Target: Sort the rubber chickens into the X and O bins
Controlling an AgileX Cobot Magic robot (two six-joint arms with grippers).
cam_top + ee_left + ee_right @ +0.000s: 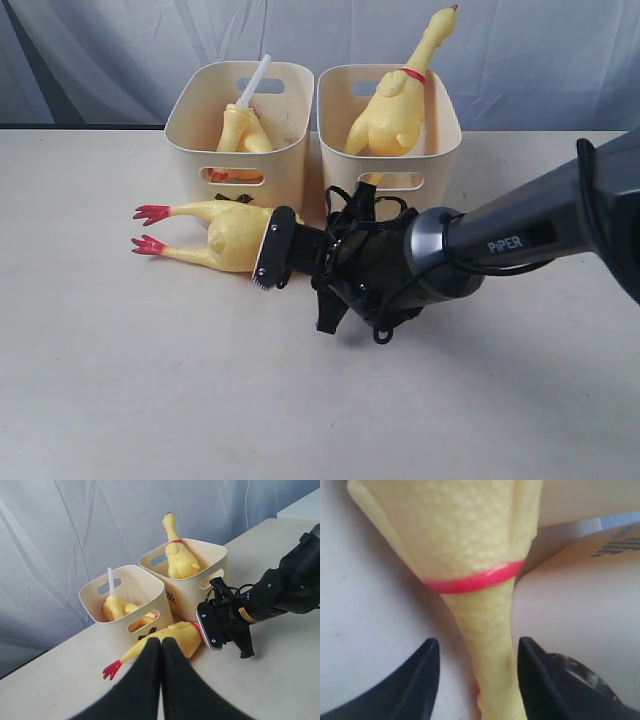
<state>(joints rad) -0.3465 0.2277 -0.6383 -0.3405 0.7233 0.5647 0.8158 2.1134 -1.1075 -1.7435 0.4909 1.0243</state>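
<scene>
Right jaws half open, straddling the neck of the large chicken [225, 237], which lies on the worktop [150, 380] just in front of the bins [290, 160]; nothing gripped yet. Left jaws shut, empty, well clear. Step in hand: pickup. Next: close on the neck, then lift clear of the bin wall.

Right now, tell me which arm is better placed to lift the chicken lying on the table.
Right. The right gripper is open with its fingers on either side of the neck of the chicken. The left gripper is shut and farther back.
</scene>
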